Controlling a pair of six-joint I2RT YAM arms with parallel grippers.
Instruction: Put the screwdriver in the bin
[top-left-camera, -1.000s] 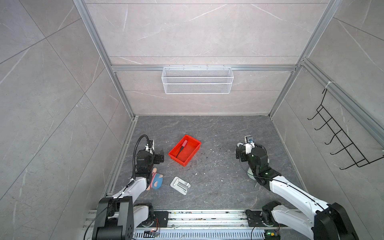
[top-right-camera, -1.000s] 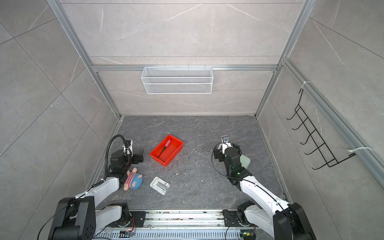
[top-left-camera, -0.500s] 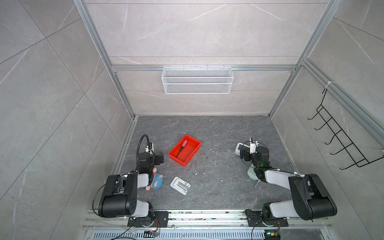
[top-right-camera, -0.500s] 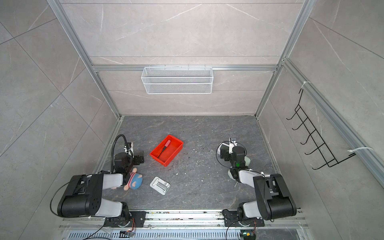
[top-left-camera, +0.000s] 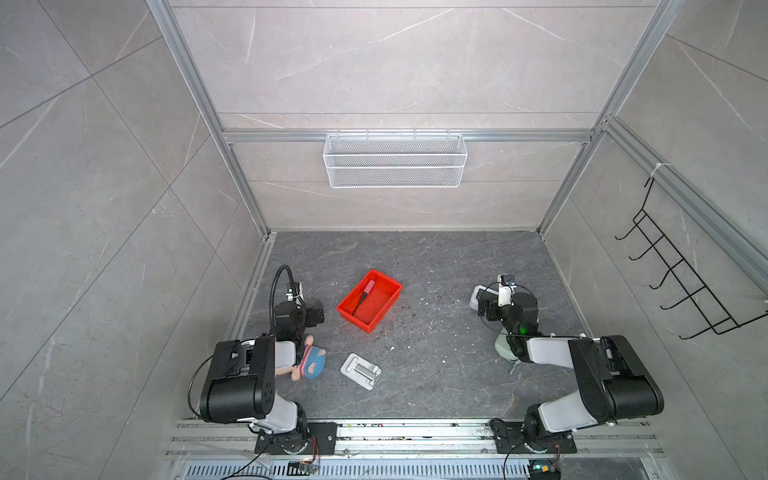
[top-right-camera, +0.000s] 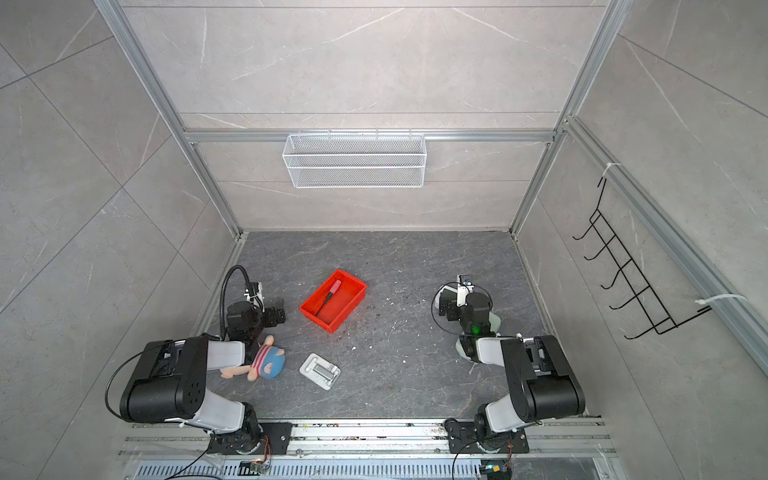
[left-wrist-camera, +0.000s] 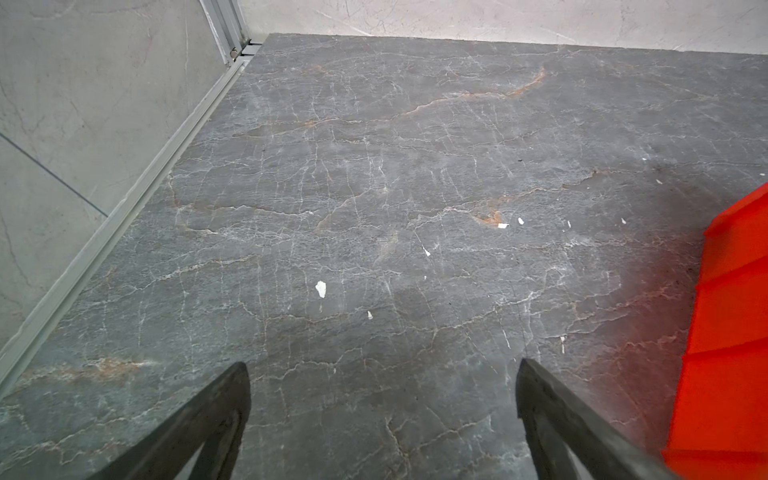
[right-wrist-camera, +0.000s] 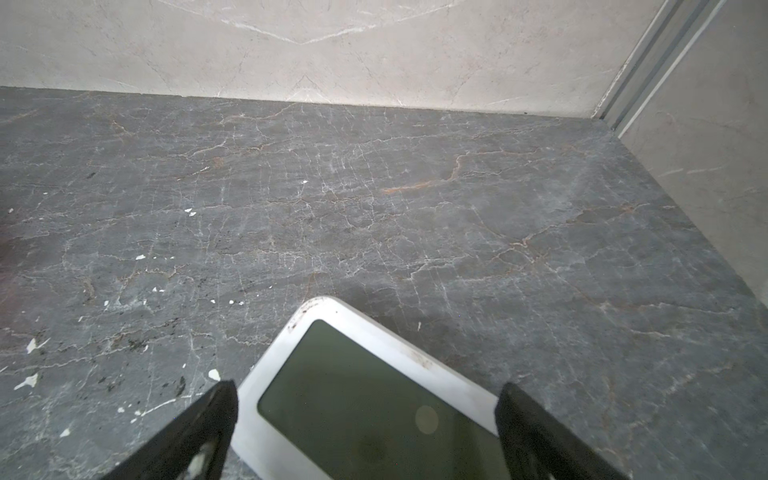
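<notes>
The screwdriver (top-left-camera: 363, 297) (top-right-camera: 328, 298), with a red handle and a thin black shaft, lies inside the red bin (top-left-camera: 384, 297) (top-right-camera: 348, 301) on the dark floor. My left gripper (top-left-camera: 315, 318) (top-right-camera: 276, 316) (left-wrist-camera: 382, 365) is low to the left of the bin, open and holding nothing; the bin's outer wall (left-wrist-camera: 731, 332) shows at the edge of the left wrist view. My right gripper (top-left-camera: 484, 307) (top-right-camera: 446, 309) (right-wrist-camera: 368, 386) is far off to the right, open over a white device with a dark screen (right-wrist-camera: 353, 399).
A plush doll (top-left-camera: 309, 363) and a flat white holder (top-left-camera: 360, 370) lie near the front left. A pale green object (top-left-camera: 503, 345) sits under the right arm. A white wire basket (top-left-camera: 395, 160) hangs on the back wall and a black hook rack (top-left-camera: 681, 291) on the right wall.
Both arms have folded back toward their bases, elbows now raised near the front rail. The grippers stay low and open. The screwdriver and bin have not moved.
</notes>
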